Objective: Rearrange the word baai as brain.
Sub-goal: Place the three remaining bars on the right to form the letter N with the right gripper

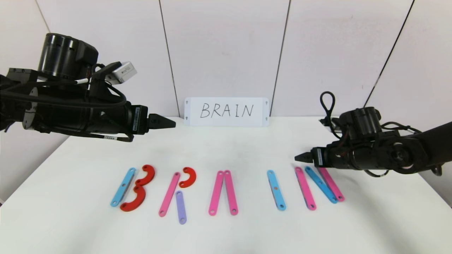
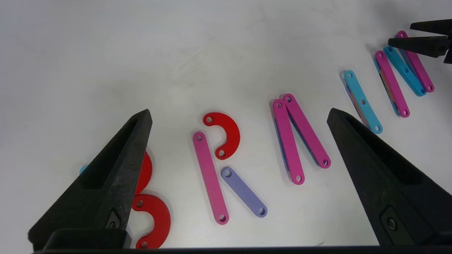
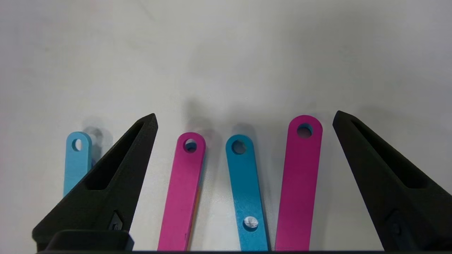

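Five letters of flat holed pieces lie in a row on the white table [image 1: 226, 151]. B is a blue bar [image 1: 123, 186] with two red curves [image 1: 145, 175]. R is a pink bar [image 1: 169, 193], a red curve [image 1: 189, 176] and a short purple bar [image 1: 180, 207], also in the left wrist view [image 2: 243, 191]. A is two pink bars [image 1: 223, 192]. I is a blue bar [image 1: 276, 189]. N is pink, blue and pink bars [image 1: 320, 184], also in the right wrist view [image 3: 244, 192]. My left gripper [image 1: 169, 123] is open, high above the table's left side. My right gripper [image 1: 298, 157] is open, just above N's far ends.
A white card handwritten BRAIN [image 1: 226, 111] stands against the wall at the table's back edge. The right gripper's fingers also show far off in the left wrist view [image 2: 420, 44].
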`<action>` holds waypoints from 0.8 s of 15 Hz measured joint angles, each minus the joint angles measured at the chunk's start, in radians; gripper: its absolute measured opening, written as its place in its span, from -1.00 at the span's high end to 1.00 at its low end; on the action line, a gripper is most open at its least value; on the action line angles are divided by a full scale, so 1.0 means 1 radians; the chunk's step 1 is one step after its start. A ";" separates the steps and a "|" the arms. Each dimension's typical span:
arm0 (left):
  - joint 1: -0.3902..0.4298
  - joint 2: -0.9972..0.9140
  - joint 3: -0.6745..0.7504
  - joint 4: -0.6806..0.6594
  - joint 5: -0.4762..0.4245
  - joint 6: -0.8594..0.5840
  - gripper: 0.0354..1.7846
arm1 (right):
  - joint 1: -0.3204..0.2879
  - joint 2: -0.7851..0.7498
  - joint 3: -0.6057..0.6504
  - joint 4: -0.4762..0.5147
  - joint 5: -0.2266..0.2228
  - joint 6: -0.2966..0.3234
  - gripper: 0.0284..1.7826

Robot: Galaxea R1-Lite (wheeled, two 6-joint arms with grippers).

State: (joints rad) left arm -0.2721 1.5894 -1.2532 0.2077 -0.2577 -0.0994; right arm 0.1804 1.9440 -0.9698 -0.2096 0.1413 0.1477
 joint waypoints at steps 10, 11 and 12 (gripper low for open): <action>0.000 0.000 0.000 -0.001 0.000 0.000 -0.95 | 0.092 -0.047 0.064 0.001 0.003 0.003 -0.95; 0.000 0.000 0.000 -0.001 0.000 0.000 -0.95 | 0.092 -0.045 0.066 0.001 0.003 0.004 -0.95; 0.000 0.000 0.000 -0.001 0.000 0.001 -0.95 | 0.092 -0.042 0.067 0.001 0.003 0.004 -0.95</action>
State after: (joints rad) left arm -0.2717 1.5889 -1.2532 0.2068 -0.2577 -0.0985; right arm 0.2728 1.9017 -0.9026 -0.2081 0.1443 0.1519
